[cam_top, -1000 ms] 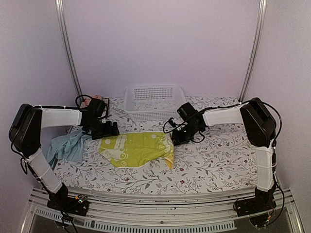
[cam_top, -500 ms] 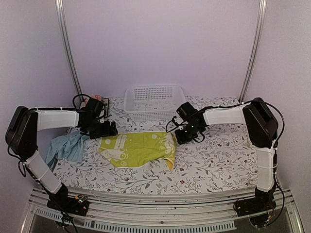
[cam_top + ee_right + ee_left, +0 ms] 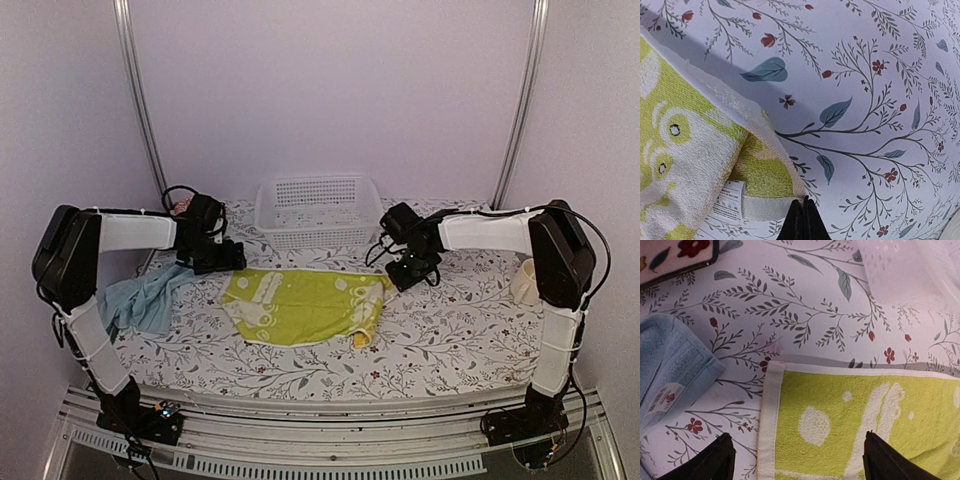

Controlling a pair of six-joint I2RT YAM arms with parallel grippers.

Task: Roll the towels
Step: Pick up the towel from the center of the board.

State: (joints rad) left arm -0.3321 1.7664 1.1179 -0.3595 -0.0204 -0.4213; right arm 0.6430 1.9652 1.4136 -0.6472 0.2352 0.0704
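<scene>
Yellow-green towel (image 3: 305, 305) spread mid-table on floral cloth (image 3: 450, 330); right gripper (image 3: 400, 278) pinched shut on its right corner; left gripper (image 3: 228, 257) spread wide, straddling far-left corner; light blue towel (image 3: 140, 300) crumpled left; white basket (image 3: 318, 208) behind; cream cup (image 3: 525, 282) far right.

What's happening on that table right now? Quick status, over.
Right gripper shut on yellow-green towel corner. Left gripper open over the opposite end. Towel spread mostly flat, not yet rolled. Blue towel bunched alongside, not touching.
</scene>
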